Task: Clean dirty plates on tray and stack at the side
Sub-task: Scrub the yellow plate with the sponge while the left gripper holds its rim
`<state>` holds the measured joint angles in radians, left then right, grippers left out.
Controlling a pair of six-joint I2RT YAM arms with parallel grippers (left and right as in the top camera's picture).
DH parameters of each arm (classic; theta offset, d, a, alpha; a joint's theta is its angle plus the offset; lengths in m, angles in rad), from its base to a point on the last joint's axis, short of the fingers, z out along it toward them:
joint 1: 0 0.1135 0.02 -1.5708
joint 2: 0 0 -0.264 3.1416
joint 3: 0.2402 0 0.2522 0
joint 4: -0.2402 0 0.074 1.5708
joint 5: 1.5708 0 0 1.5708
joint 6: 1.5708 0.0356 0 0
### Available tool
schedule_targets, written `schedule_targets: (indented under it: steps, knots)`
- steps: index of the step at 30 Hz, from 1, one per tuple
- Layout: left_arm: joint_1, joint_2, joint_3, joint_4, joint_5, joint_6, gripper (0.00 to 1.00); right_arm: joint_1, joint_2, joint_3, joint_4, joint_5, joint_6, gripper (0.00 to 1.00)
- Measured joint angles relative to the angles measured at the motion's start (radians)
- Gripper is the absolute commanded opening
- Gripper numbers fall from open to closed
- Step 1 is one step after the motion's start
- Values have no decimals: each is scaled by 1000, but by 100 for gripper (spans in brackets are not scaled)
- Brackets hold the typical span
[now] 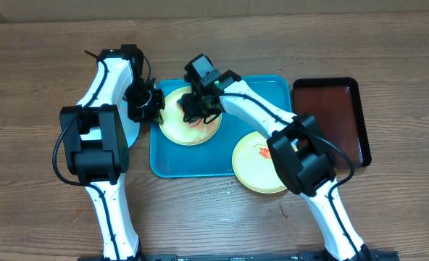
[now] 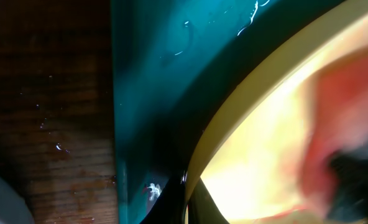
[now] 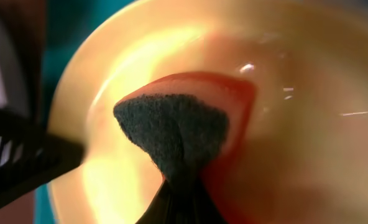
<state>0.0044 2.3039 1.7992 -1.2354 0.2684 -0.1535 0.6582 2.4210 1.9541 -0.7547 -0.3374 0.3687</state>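
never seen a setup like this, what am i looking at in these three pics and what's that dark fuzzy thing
Two white robot arms work at a wooden table. The wide picture is taken from above; the two close-ups come from small cameras on each arm's wrist. On the table lie a turquoise tray and a dark brown-red tray. One yellow plate sits in the turquoise tray; a second plate, smeared red, overhangs its edge. The left claw is shut on the first plate's rim. The right claw is shut on a dark scrubbing sponge, pressed onto red sauce on that plate.
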Motion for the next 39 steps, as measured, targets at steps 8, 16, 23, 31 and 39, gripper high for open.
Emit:
schedule_targets:
  steps: [8, 16, 23, 31, 39]
  knots:
    - [0, 0, 0, 1, 0, 0, 4, 49, 12, 0, -47, -153, -19, 4]
    - [-2, 0, 0, -2, 2, 0, 4, 42, 12, 32, -219, -95, -18, 4]
    - [-10, 0, 0, 3, 14, 0, 4, 42, -16, 70, -372, 220, 67, 4]
    - [-10, 0, 0, 3, 19, 0, 4, 34, -21, 72, -342, 566, 117, 4]
    - [-10, 0, 0, 4, 19, 0, 4, 11, -20, 65, -104, 477, 49, 4]
